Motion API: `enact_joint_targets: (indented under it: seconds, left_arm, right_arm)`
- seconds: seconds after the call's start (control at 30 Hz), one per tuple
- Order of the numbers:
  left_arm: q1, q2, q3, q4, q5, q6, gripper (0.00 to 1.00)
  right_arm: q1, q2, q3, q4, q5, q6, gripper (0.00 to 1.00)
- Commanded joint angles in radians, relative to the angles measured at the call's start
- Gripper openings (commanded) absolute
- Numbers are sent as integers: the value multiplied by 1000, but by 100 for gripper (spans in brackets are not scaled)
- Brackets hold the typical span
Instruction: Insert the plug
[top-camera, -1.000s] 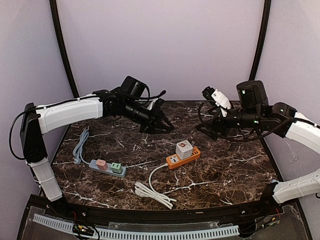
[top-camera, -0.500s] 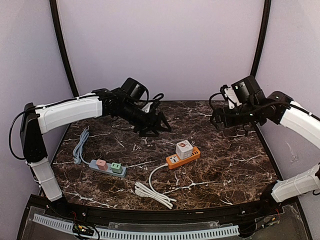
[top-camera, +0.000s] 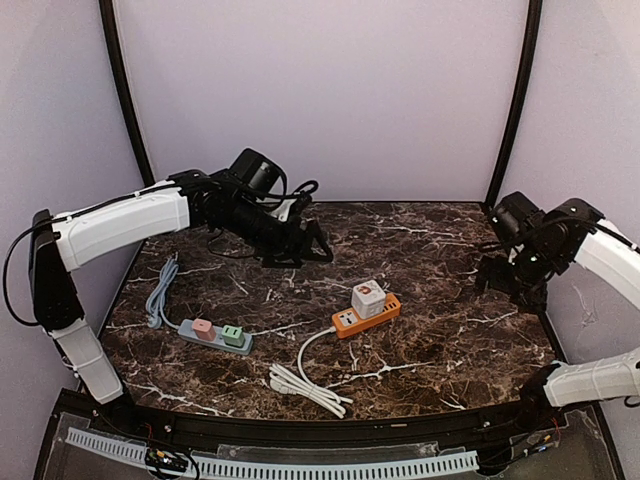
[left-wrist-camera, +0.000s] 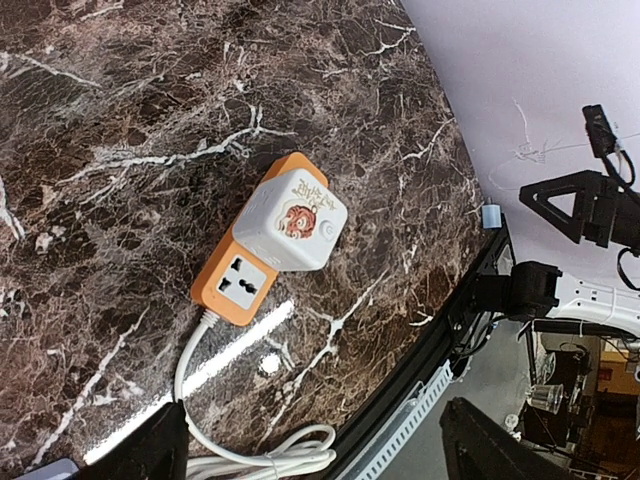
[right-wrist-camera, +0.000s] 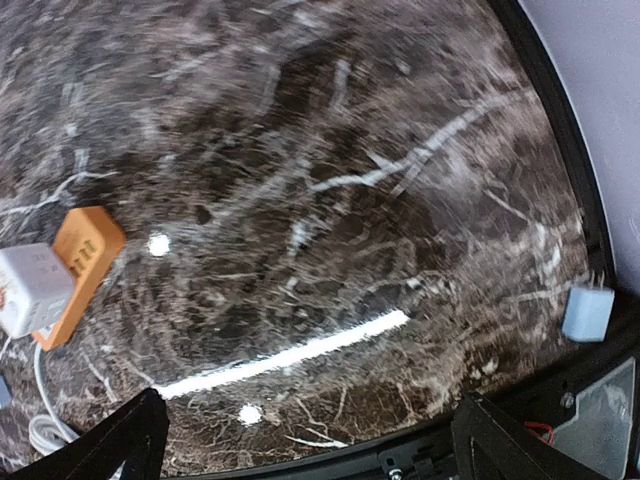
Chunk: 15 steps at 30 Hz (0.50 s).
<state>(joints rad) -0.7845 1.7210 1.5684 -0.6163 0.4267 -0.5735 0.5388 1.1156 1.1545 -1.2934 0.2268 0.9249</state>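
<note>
Top view: left arm stretched across rear table, left gripper (top-camera: 312, 247); right arm folded at right edge, right gripper (top-camera: 503, 283). White cube plug (top-camera: 367, 297) sits on orange power strip (top-camera: 352, 321), mid-table.
Left wrist: fingers (left-wrist-camera: 150, 452) spread wide, empty.
Right wrist: likewise spread, holding nothing.

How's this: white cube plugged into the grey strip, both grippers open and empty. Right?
Not quite. The white cube sits on the orange strip, not the grey strip, as the left wrist view shows. The left gripper and right gripper are open and empty.
</note>
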Motion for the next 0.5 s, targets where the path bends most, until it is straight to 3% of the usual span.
enact_joint_targets:
  seconds: [0.0, 0.27, 0.47]
  left_arm:
    - [-2, -77, -10, -95, -4, 48, 87]
    - [-5, -193, -113, -85, 32, 5, 85]
    - [-5, -242, -142, -85, 62, 8, 85]
  right_arm:
    - [-67, -71, -141, -80, -6, 185, 99]
    - [-320, -133, -256, -41, 41, 20, 99]
    - [-604, -13, -236, 155, -62, -295, 99]
